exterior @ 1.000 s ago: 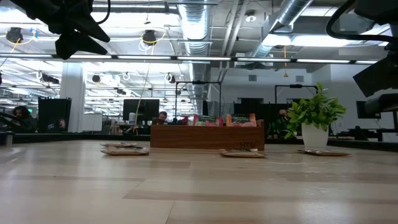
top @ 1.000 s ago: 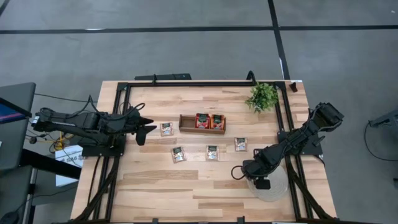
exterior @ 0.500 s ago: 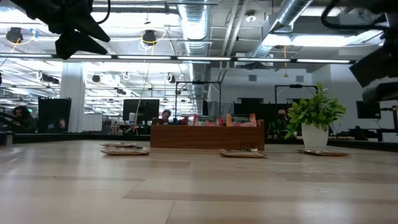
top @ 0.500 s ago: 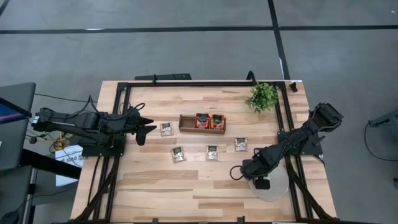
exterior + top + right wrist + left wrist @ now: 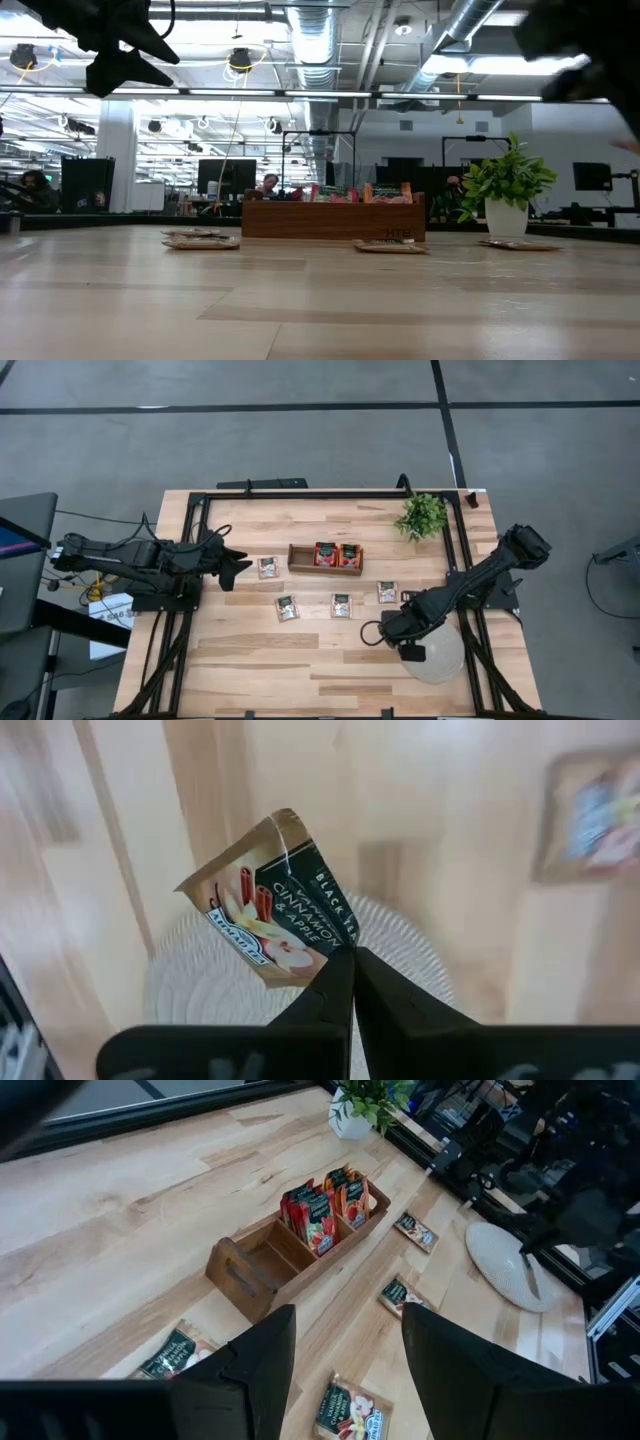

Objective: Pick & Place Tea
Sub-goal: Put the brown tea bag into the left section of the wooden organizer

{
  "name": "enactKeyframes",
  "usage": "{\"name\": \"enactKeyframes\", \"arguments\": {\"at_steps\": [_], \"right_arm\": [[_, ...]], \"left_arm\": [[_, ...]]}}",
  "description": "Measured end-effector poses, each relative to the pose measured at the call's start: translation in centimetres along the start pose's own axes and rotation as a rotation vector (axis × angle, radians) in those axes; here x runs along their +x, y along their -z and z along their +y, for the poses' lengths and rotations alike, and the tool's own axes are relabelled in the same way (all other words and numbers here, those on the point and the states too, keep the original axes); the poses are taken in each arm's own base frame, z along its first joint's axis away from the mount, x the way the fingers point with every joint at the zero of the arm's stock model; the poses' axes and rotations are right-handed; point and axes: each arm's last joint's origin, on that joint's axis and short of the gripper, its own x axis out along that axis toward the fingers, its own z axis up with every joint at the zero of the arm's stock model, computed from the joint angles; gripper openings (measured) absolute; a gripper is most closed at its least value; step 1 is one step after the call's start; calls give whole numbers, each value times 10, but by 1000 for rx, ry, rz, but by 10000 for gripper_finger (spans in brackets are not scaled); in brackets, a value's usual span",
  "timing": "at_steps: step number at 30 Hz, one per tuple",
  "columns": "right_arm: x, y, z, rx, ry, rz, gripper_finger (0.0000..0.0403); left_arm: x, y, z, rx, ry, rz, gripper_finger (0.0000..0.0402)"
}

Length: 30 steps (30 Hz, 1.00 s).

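1 beige sachet (image 5: pixel 270 910) is pinched by its corner in the right jaws (image 5: pixel 345 960) — carry it level to the wooden box (image 5: pixel 325 558), without swinging. Left jaws (image 5: pixel 345 1345) wait, released.

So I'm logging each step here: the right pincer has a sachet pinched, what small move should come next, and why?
Probably carry it toward the wooden box. The right pincer is shut on a beige sachet by one corner, over the woven mat, while the box holds upright sachets at one end and has free compartments. The left pincer waits open near the box.
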Motion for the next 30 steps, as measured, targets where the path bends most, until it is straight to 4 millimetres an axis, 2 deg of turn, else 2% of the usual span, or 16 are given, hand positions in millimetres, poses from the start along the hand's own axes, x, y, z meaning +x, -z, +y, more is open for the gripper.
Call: {"name": "enactKeyframes", "arguments": {"at_steps": [6,15,24,30], "right_arm": [[-28,-23,-15,60,31,-107,0],[-63,-54,-49,193,87,-292,0],[-90,-87,-81,258,89,-549,0],[-100,-107,-99,279,85,-692,0]], "left_arm": [[0,0,0,-2,0,0,177],[0,0,0,-19,0,0,177],[0,-4,-4,-70,38,-40,177],[10,-10,-15,-100,107,-80,177]]}}
